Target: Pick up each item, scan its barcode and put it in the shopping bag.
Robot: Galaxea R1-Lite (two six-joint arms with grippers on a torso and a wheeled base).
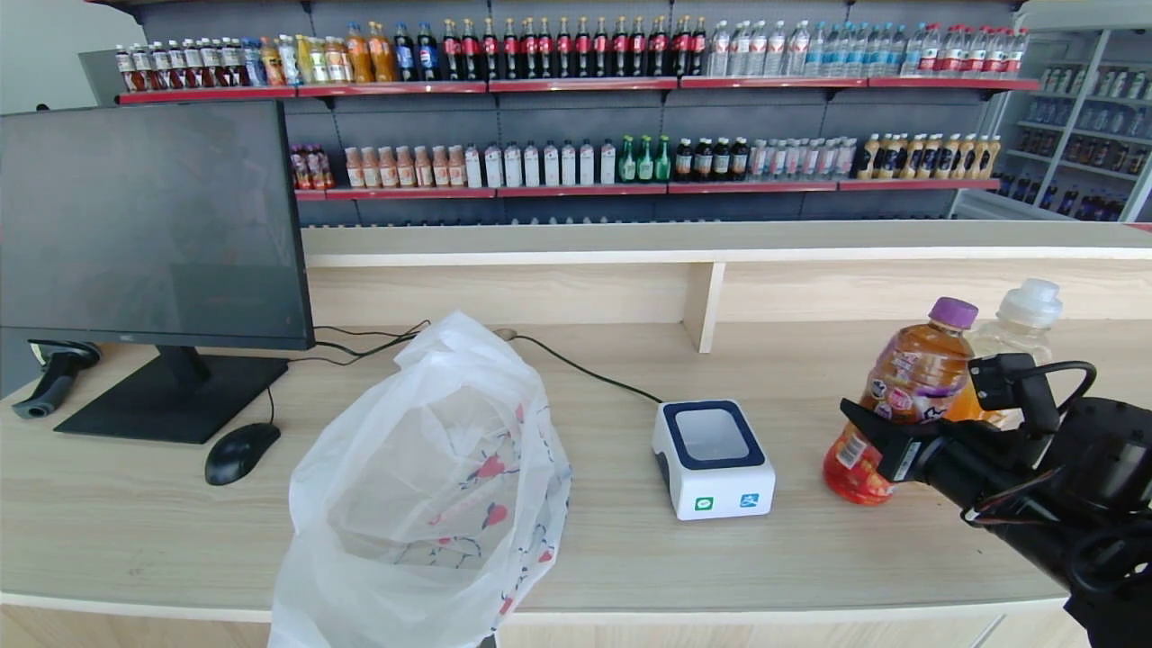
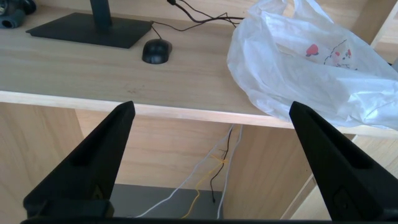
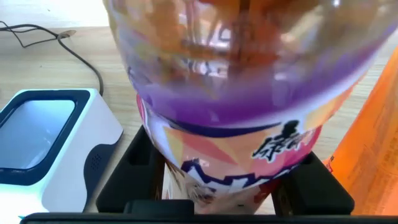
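An orange drink bottle [image 1: 911, 382] with a purple cap leans at the right of the counter, its base low over the wood. My right gripper [image 1: 886, 434] is shut on its lower half; in the right wrist view the bottle [image 3: 236, 93] sits between the black fingers [image 3: 134, 171]. A white barcode scanner [image 1: 713, 459] with a dark window stands left of it, also seen close by [image 3: 43, 143]. The white plastic shopping bag [image 1: 432, 486] stands open at the counter's front. My left gripper [image 2: 212, 112] hangs open below the counter's front edge, near the bag [image 2: 311, 56].
A second bottle [image 1: 1019, 328] with a white cap stands behind the held one. A monitor [image 1: 153, 225], a mouse [image 1: 241, 452] and a handheld scanner [image 1: 52, 378] occupy the counter's left. Cables run to the scanner. A raised ledge borders the back.
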